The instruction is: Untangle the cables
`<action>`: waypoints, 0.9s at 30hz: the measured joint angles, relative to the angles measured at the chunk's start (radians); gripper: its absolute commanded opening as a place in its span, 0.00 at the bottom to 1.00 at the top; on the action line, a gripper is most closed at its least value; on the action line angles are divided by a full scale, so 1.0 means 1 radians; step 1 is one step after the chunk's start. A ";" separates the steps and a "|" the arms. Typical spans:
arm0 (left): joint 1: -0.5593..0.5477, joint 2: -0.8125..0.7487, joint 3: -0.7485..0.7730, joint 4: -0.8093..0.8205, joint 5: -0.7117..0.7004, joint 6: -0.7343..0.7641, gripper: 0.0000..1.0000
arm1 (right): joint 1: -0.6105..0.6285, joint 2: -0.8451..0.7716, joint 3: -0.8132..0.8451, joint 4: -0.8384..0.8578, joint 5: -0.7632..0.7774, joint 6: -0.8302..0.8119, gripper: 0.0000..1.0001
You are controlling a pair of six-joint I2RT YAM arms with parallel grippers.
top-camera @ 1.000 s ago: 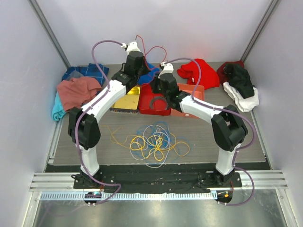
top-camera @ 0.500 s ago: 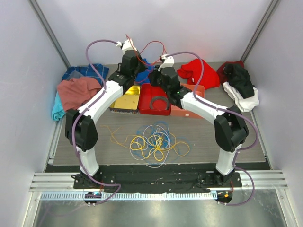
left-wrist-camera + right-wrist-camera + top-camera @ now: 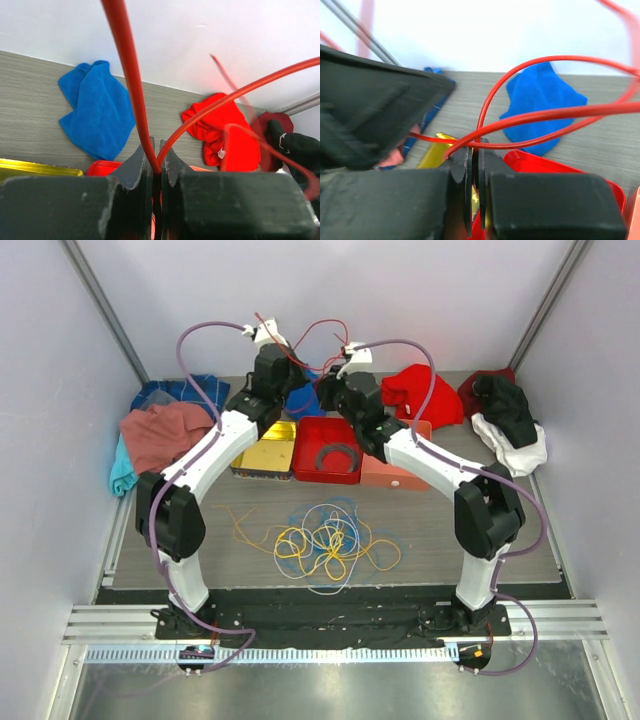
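A thin red cable (image 3: 130, 75) arches in the air beyond the red plastic tray (image 3: 310, 472). Thin yellow, orange, blue and white cables (image 3: 325, 540) lie tangled in loose loops before that tray.

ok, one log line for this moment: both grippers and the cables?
left gripper: shut on thin red cable | right gripper: shut on same cable | yellow, blue and white wire tangle: on table, untouched

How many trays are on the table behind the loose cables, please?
3, in a row: a yellow tray on the left, a red tray in the middle, an orange tray on the right. The right arm covers part of the orange one; none seems hidden.
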 measured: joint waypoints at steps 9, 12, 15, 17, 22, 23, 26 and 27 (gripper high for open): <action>0.000 0.048 0.000 -0.001 0.003 0.006 0.00 | -0.021 0.095 -0.065 -0.002 -0.008 0.023 0.47; 0.000 0.071 0.000 -0.004 0.004 0.006 0.00 | -0.021 0.109 -0.068 -0.021 -0.013 0.023 0.52; 0.000 0.085 0.002 -0.026 0.000 0.016 0.00 | -0.021 0.111 -0.062 -0.065 -0.014 0.025 0.52; 0.000 0.091 0.012 -0.050 -0.007 0.025 0.00 | -0.021 0.111 -0.061 -0.092 -0.014 0.026 0.53; 0.000 0.105 0.059 -0.100 -0.036 0.050 0.00 | -0.021 0.095 -0.136 -0.126 -0.007 0.034 0.52; 0.000 0.105 0.064 -0.107 -0.042 0.055 0.00 | -0.020 0.085 -0.171 -0.132 -0.006 0.037 0.52; -0.006 0.105 0.068 -0.122 -0.060 0.074 0.00 | -0.019 0.034 -0.278 -0.152 -0.004 0.042 0.52; -0.008 0.105 0.068 -0.128 -0.064 0.077 0.00 | -0.019 0.010 -0.316 -0.168 -0.002 0.043 0.52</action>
